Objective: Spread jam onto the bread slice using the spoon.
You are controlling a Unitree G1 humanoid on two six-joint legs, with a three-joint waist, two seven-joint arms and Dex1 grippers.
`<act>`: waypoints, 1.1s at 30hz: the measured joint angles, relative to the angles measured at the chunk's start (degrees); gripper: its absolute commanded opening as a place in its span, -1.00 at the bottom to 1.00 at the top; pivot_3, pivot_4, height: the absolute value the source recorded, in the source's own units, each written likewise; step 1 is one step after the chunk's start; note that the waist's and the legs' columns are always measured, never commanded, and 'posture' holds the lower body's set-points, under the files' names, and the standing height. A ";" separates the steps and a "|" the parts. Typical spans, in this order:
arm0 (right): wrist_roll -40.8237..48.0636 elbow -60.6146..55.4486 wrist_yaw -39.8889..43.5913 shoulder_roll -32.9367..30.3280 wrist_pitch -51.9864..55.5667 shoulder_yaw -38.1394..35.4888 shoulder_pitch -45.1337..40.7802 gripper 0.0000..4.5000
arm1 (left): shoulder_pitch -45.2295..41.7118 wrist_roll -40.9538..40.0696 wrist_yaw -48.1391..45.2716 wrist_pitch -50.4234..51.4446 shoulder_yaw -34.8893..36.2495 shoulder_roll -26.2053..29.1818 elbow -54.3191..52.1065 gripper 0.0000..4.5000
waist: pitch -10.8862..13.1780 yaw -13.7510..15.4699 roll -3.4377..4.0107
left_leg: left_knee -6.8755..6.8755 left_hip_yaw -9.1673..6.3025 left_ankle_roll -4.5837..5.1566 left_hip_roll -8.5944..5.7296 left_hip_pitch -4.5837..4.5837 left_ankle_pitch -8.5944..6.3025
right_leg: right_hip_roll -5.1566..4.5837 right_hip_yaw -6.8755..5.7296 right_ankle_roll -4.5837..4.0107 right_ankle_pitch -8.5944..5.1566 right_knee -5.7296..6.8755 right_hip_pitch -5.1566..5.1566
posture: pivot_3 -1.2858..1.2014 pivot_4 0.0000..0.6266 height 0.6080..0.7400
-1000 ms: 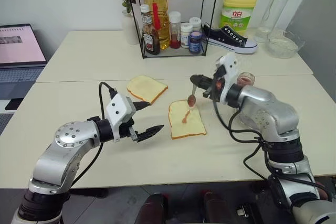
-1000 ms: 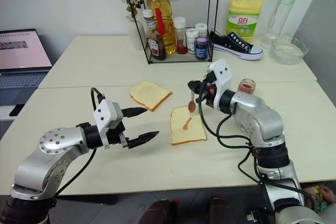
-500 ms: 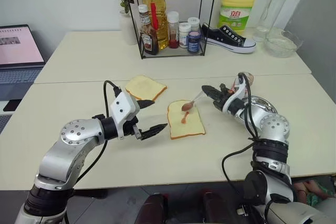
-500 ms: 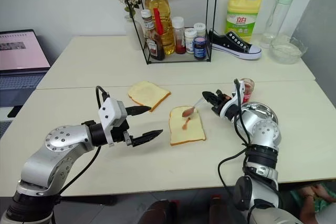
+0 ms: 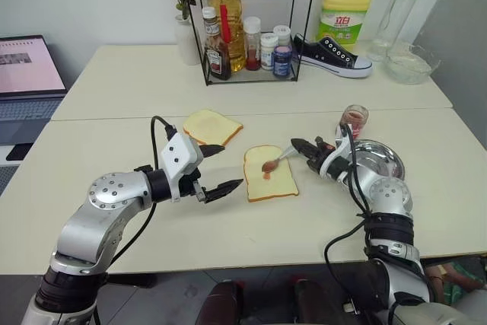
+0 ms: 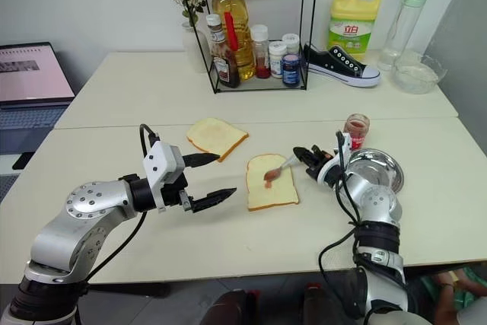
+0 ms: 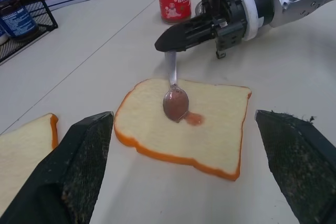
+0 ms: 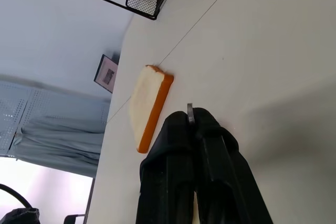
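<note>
The spoon (image 7: pixel 175 98) is clenched by its handle in the right claw (image 5: pixel 298 147), and its bowl is pressed onto the bread slice (image 5: pixel 269 173) beside a red smear. The slice lies flat on the desk (image 5: pixel 228 241), between the two claws. The left claw (image 5: pixel 218 170) is held spread wide, grasping nothing, just beside the slice. The jam (image 5: pixel 354 120) jar stands behind the right arm, next to a steel dish (image 5: pixel 378 156).

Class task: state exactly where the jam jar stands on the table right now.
In the left eye view, the jam jar stands upright on the robot's right, just behind the round steel dish and beyond the right gripper.
</note>
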 measured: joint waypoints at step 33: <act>-2.70 4.94 2.57 -1.45 -5.93 6.36 -3.93 -0.97 | 0.39 -0.03 -0.49 0.14 0.10 0.45 0.35 1.00 | 0.00 0.05 0.00 | 0.00 -0.01 0.00 0.00 0.00 0.00 | 0.00 0.00 0.00 0.00 0.00 0.00 | 0.03 -0.52 1.00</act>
